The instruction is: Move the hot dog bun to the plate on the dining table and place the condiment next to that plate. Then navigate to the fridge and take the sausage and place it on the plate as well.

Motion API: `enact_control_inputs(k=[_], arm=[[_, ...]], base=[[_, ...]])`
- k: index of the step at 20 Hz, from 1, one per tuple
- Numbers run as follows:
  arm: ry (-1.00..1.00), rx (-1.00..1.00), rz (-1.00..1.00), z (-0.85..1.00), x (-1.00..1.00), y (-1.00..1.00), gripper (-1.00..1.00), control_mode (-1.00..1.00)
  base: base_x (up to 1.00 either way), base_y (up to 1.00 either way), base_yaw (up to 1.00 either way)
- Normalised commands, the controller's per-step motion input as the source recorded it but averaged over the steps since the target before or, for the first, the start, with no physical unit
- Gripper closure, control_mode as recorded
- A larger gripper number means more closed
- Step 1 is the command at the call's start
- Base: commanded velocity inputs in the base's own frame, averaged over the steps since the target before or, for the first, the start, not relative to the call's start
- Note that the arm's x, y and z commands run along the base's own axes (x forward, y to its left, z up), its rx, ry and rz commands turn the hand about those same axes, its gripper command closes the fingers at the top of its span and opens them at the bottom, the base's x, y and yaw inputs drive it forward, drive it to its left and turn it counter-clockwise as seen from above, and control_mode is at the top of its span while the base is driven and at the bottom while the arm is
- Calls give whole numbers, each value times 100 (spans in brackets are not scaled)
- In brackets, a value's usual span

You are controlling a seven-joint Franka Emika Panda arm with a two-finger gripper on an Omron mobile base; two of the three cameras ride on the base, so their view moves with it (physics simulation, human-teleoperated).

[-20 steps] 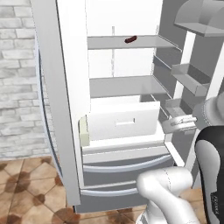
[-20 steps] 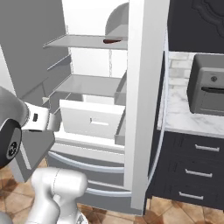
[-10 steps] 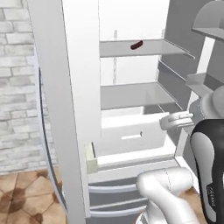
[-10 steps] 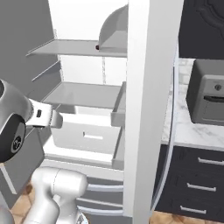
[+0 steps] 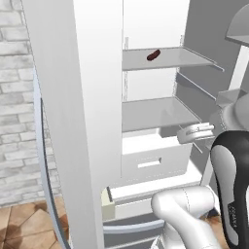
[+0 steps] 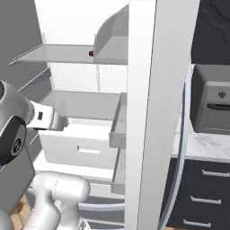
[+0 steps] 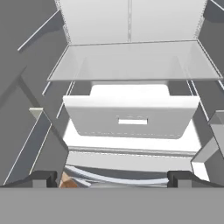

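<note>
Inside the open fridge, the sausage lies on the upper shelf, toward its back and well above the arm; from the right base view it shows as a small dark end on that same shelf. Since the robot stands at the fridge with the doors swung wide, the navigating part of the task looks done, while the sausage is untouched and still has to be taken out and carried to the plate. Whether the bun and condiment are already set down cannot be told from here.

The arm is folded low, its wrist held at about the height of the white drawer. The end effector faces into the fridge, level with the drawer and below the lower glass shelf. Its fingers stand wide apart and hold nothing.
</note>
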Motion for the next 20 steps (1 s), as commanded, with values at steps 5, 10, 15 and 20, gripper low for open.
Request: enact_control_inputs(k=[5, 10, 15, 20], arm=[[0, 0, 0, 0, 0, 0, -100, 100], [0, -9, -9, 73, 81, 29, -100, -100], [0, -16, -11, 88, 91, 29, -100, -100], [0, -4, -6, 37, 77, 1, -100, -100]], base=[[83, 22, -8], [0, 0, 0], [0, 0, 0], [0, 0, 0]])
